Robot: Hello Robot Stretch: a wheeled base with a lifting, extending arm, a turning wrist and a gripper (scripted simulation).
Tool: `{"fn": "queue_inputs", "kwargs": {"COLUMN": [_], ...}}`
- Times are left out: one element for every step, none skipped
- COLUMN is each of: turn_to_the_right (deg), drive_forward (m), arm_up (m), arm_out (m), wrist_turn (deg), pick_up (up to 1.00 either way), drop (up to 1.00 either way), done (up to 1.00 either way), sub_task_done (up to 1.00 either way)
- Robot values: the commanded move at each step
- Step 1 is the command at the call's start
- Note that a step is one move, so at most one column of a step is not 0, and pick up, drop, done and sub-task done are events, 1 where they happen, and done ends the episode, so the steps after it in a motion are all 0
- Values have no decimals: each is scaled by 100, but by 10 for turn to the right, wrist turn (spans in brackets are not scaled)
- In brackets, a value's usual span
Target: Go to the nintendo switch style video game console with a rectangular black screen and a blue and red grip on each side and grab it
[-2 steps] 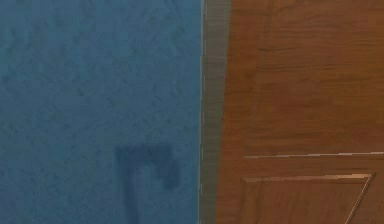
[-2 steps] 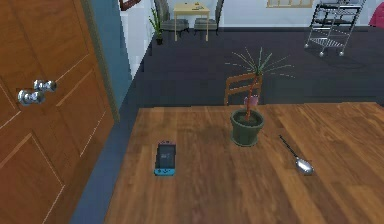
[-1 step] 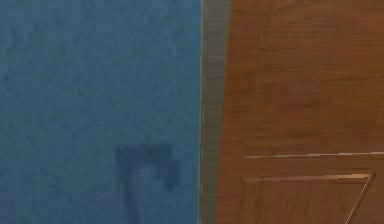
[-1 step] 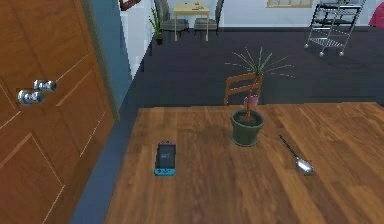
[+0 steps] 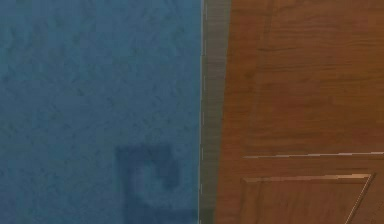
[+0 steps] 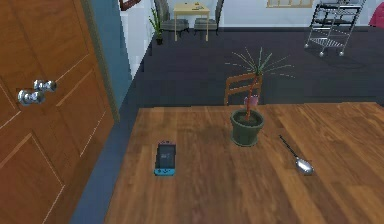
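A small flat device point(image 6: 166, 159) lies on a wooden table point(image 6: 210, 190) in the arm side view, left of the table's middle. It has a dark rectangular screen, with a reddish end on its far side and a blue end on its near side, which fits the game console.
A blue wall point(image 5: 100, 90) and a wooden door point(image 5: 300, 100) stand close ahead in the forward view. In the arm side view, a wooden door with metal knobs point(image 6: 35, 93) is at left. A potted plant point(image 6: 248, 125) and a spoon point(image 6: 297, 157) lie on the table. A chair point(image 6: 243, 88) stands behind it, and a wire rack point(image 6: 333, 25) far back.
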Motion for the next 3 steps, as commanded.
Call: {"fn": "queue_inputs", "kwargs": {"turn_to_the_right": [0, 0, 0], "drive_forward": [0, 0, 0], "arm_up": [0, 0, 0], "arm_out": [34, 0, 0], "wrist_turn": [0, 450, 450], "pick_up": [0, 0, 0], "drop": [0, 0, 0], "done": [0, 0, 0], "sub_task_done": [0, 0, 0]}}
